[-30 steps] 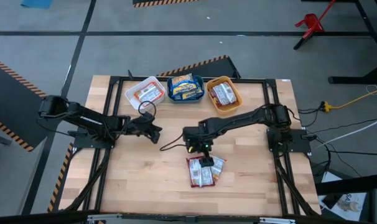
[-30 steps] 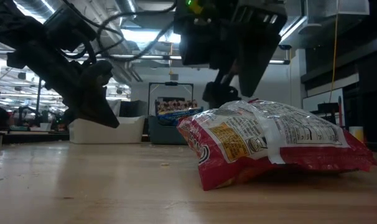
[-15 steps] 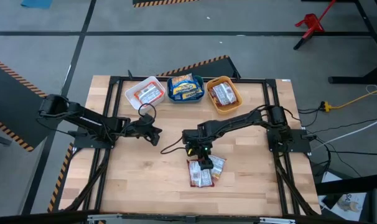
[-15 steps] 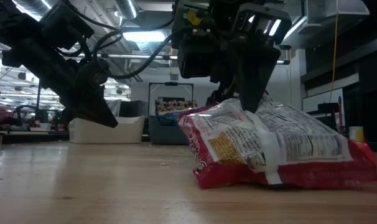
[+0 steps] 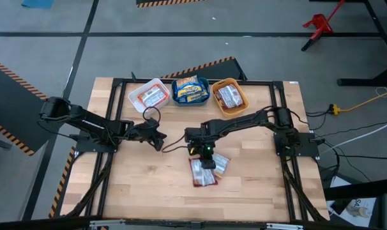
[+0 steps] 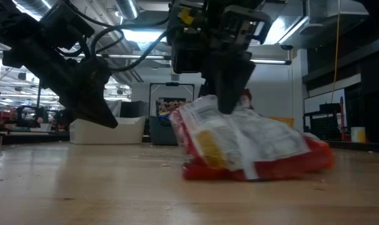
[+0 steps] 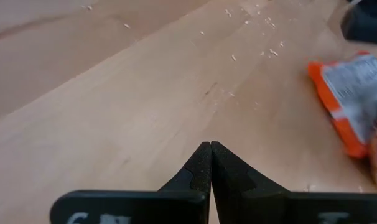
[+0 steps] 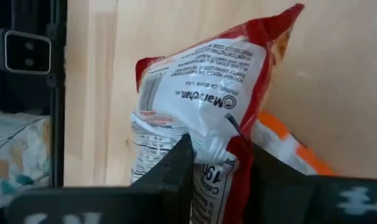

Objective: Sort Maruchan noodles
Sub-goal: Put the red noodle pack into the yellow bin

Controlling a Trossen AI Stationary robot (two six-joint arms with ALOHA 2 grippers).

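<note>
- The left gripper (image 5: 158, 142) hangs just above bare wood left of centre, its fingers (image 7: 211, 163) pressed together on nothing; it could be in the way if the right arm swings a packet toward the white bin (image 5: 133, 96).
- The right gripper (image 5: 205, 161) is at the table's middle, pinched on the far end of a red Maruchan packet (image 5: 202, 174), which is tipped up with its near end apparently on the table.
- The hold is only on crumpled film at the packet's edge (image 8: 208, 144); in my judgement it could slip out on lifting, or the noodle block could crack.
- An orange packet (image 5: 221, 165) lies touching the red one, partly under it (image 8: 282, 147); it may be dragged along or nudged away.
- Far side: the white bin, blue bin (image 5: 175, 93) and orange bin (image 5: 220, 99) each already hold packets; a drop into the wrong one is the sorting risk.
- Only the right wrist view shows the pinch; the low view shows the tilt (image 6: 239, 140); the high view alone shows the bins' contents.
</note>
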